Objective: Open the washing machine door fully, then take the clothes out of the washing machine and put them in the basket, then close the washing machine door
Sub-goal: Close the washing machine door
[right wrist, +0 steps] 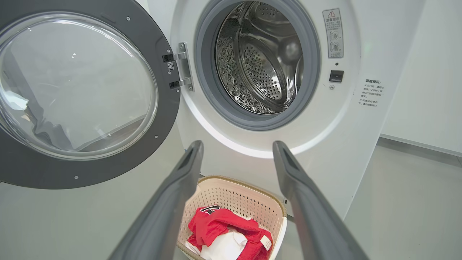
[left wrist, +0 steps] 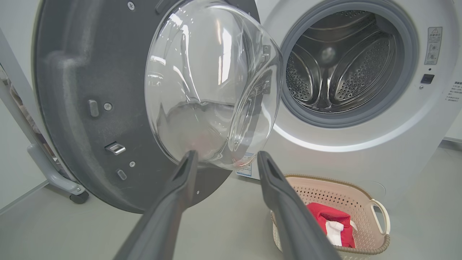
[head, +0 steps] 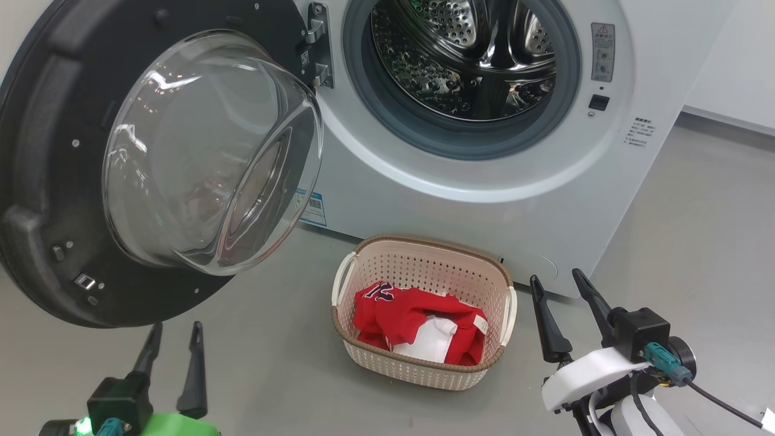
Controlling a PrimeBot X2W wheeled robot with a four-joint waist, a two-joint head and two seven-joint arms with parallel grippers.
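Observation:
The washing machine [head: 484, 200] stands with its door [head: 54, 181] swung wide to the left, glass bowl [head: 212, 151] bulging toward me. Its steel drum [head: 466, 54] looks bare inside. Red and white clothes [head: 418, 324] lie in the cream basket [head: 424, 251] on the floor before the machine. My left gripper [head: 175, 333] is open just below the door's lower rim, holding nothing; in the left wrist view its fingers [left wrist: 180, 187] point at the glass bowl [left wrist: 213, 83]. My right gripper [head: 554, 281] is open to the right of the basket, empty.
Grey floor [head: 696, 242] spreads to the right of the machine, with a white wall base [head: 726, 118] behind. A pale metal frame on a castor [left wrist: 77, 196] stands behind the open door at left.

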